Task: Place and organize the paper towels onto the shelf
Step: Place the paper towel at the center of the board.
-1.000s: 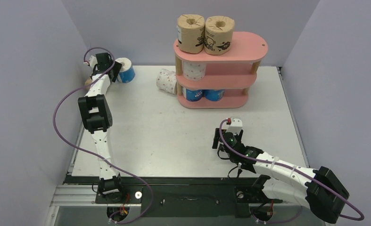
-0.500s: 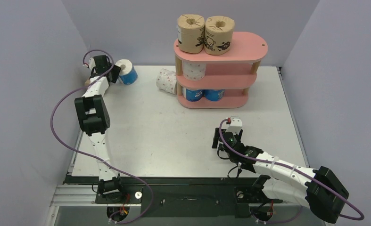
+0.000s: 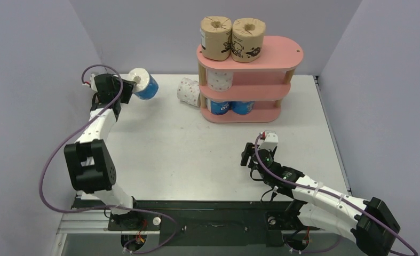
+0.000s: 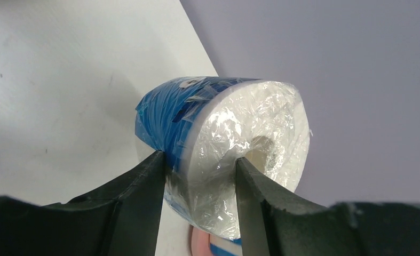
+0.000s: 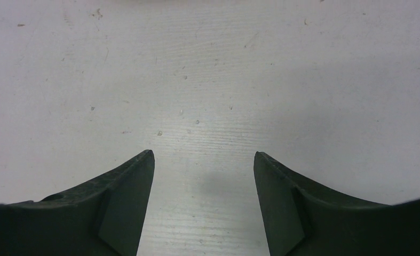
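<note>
My left gripper (image 3: 133,85) is shut on a blue paper towel roll with white ends (image 3: 144,86) and holds it above the table's far left corner. In the left wrist view the fingers (image 4: 143,181) pinch the roll (image 4: 223,128) at its near end. The pink shelf (image 3: 285,56) stands at the back centre. Two brown rolls (image 3: 216,37) stand on its top board, one white dotted roll (image 3: 220,80) is on the middle board, and two blue rolls (image 3: 219,107) are on the bottom board. My right gripper (image 3: 248,158) is open and empty over bare table (image 5: 203,154).
Another white dotted roll (image 3: 188,91) lies on its side on the table against the shelf's left end. Lilac walls close in the back and both sides. The table edge runs along the near side by the arm bases.
My left arm has drawn back toward the near side and lifted the blue roll higher. My right arm has risen a little.
</note>
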Action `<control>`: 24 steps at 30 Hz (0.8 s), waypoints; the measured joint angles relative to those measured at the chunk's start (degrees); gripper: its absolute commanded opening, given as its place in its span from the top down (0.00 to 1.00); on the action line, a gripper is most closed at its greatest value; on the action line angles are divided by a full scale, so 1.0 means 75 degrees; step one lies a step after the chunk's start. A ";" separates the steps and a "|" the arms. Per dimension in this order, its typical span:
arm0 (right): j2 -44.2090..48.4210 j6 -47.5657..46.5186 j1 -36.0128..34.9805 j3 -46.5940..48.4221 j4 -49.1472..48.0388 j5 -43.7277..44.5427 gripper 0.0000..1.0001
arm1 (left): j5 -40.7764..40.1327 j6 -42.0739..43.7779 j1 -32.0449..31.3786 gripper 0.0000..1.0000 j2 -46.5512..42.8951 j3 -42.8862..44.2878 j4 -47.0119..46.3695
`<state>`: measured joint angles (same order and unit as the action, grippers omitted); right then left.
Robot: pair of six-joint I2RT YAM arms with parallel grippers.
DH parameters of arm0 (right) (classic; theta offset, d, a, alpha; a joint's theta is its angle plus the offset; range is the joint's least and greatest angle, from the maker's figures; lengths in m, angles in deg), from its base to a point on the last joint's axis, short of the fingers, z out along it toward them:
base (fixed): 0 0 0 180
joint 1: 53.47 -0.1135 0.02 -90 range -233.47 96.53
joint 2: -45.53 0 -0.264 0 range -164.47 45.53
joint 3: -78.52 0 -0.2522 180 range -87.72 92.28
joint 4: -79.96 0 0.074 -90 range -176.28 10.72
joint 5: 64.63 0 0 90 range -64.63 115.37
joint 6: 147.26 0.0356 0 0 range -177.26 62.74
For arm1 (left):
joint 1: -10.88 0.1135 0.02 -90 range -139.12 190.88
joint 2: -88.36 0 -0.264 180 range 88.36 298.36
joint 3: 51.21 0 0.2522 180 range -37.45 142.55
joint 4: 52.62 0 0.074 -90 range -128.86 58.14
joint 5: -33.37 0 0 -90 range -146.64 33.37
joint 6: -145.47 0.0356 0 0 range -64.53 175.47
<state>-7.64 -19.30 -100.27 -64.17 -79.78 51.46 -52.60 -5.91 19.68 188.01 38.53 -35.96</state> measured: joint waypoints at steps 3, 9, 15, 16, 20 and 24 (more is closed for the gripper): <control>0.0187 0.0006 0.0003 0.0000 -0.0006 -0.0055 0.36 | -0.0064 -0.0003 -0.0256 0.73 -0.1565 -0.1274 -0.0256; 0.0286 0.0029 0.0003 0.0000 0.0052 -0.0143 0.37 | -0.0443 0.0452 -0.2020 0.73 -0.3739 -0.2626 -0.0006; 0.0854 0.0055 0.0003 0.0000 0.0297 -0.0087 0.36 | -0.1166 0.1314 -0.4409 0.73 -0.5823 -0.3410 0.1017; 0.0988 0.0082 0.0009 0.0000 0.0332 -0.0035 0.36 | -0.1317 0.1422 -0.4727 0.73 -0.6143 -0.3567 0.1172; 0.1422 0.0274 0.0052 -0.0017 0.0495 0.0256 0.34 | -0.1810 0.1682 -0.5674 0.73 -0.6907 -0.4092 0.1725; 0.1763 0.0592 0.0248 -0.0146 0.0516 0.0256 0.29 | -0.2130 0.1845 -0.6347 0.72 -0.6892 -0.4473 0.2063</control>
<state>5.58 -14.86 -98.42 -65.26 -75.91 53.38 -68.58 7.92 -27.92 136.32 4.98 -20.49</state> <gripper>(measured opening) 0.675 0.421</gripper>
